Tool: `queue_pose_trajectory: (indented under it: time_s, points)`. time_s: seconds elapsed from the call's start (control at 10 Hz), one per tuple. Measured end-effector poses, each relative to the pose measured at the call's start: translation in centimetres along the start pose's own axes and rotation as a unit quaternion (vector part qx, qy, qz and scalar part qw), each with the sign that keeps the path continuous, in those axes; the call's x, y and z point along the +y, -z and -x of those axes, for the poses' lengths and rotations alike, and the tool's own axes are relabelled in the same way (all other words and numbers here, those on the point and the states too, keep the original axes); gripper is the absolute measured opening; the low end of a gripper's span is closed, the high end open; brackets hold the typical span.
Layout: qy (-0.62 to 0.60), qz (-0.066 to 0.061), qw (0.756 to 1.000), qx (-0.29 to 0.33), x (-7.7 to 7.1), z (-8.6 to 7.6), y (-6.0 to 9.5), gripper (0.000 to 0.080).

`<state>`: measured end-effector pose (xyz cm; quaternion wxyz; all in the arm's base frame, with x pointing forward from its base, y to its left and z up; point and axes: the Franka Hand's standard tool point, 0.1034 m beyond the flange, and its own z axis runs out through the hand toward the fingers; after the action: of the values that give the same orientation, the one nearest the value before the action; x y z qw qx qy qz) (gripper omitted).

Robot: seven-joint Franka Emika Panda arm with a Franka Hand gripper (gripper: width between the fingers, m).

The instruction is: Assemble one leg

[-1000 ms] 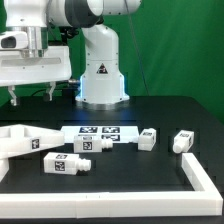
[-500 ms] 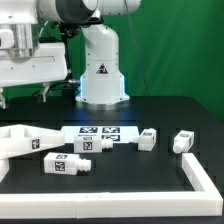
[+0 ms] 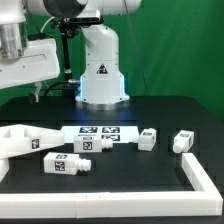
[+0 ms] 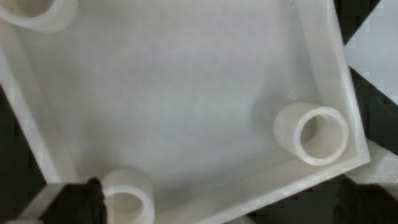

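Several white legs with tag stickers lie on the black table: one at the front [image 3: 62, 166], one by the marker board [image 3: 92, 144], one in the middle [image 3: 148, 138], and one on the exterior view's right [image 3: 183, 141]. My gripper [image 4: 222, 205] hangs high above the large white panel [image 3: 20, 140] on the exterior view's left, far from every leg. It is open and empty, with dark fingers [image 4: 71, 200] wide apart. One finger [image 3: 37, 92] shows in the exterior view; the other is cut off by the frame edge. Parts of legs show at the wrist view's edges.
The wrist view is mostly filled by the panel [image 4: 178, 100] with round sockets [image 4: 320, 135]. The marker board [image 3: 100, 131] lies flat mid-table. A white L-shaped rail [image 3: 205, 185] lies at the front right. The robot base [image 3: 100, 70] stands behind.
The gripper has moved toward the exterior view's left and slightly up, so one finger has left the frame. The legs and the panel have not moved.
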<state>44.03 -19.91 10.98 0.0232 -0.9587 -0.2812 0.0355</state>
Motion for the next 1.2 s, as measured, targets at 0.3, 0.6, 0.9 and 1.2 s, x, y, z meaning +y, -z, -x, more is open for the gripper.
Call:
queue_pose_trajectory:
  time_s: [0.3, 0.6, 0.9, 1.2]
  points:
    - [0.012, 0.021, 1.000, -0.001, 0.9, -1.1, -0.2, 0.0648]
    - [0.015, 0.035, 0.999, -0.020, 4.8, -2.4, -1.7, 0.0648]
    - [0.041, 0.039, 0.998, -0.028, 7.5, -0.2, -2.5, 0.0648]
    - [0.010, 0.022, 0.999, -0.038, 7.0, 0.7, -3.0, 0.0648]
